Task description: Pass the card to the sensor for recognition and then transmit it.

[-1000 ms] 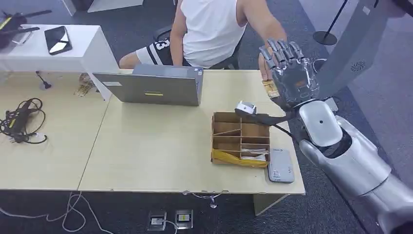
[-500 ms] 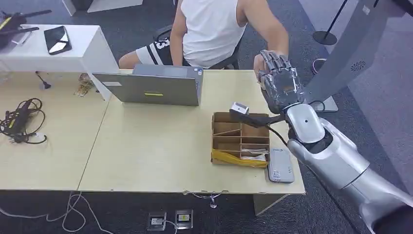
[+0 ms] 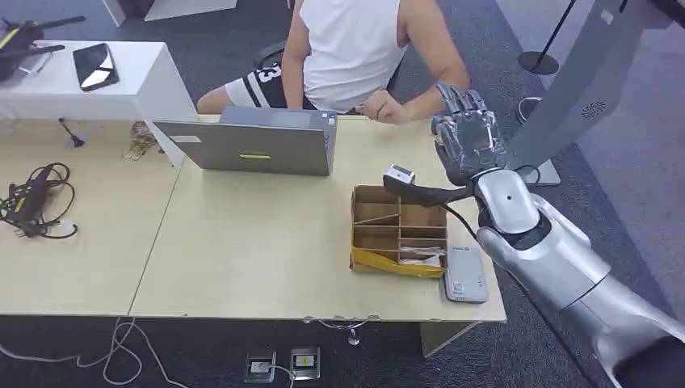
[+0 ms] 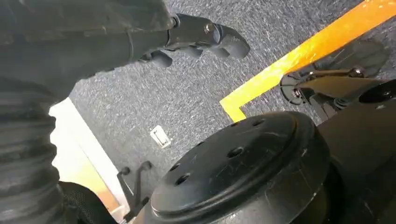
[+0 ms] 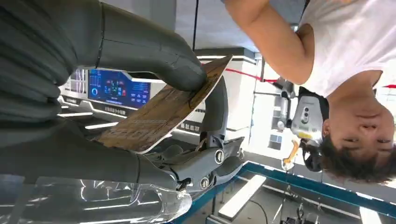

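One brown card point(image 5: 163, 112) is being pinched between thumb and fingers of the raised right hand point(image 3: 468, 141), beyond the scanner point(image 3: 401, 177) and near the seated person point(image 3: 355, 48), who has let go of it, so carrying it to the scanner is next.

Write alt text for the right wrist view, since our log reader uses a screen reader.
The robot's right hand pinches a brown patterned card between its thick grey thumb and darker fingers. Beyond it, shown upside down, is a person in a white sleeveless top, with a blue display screen in the background.
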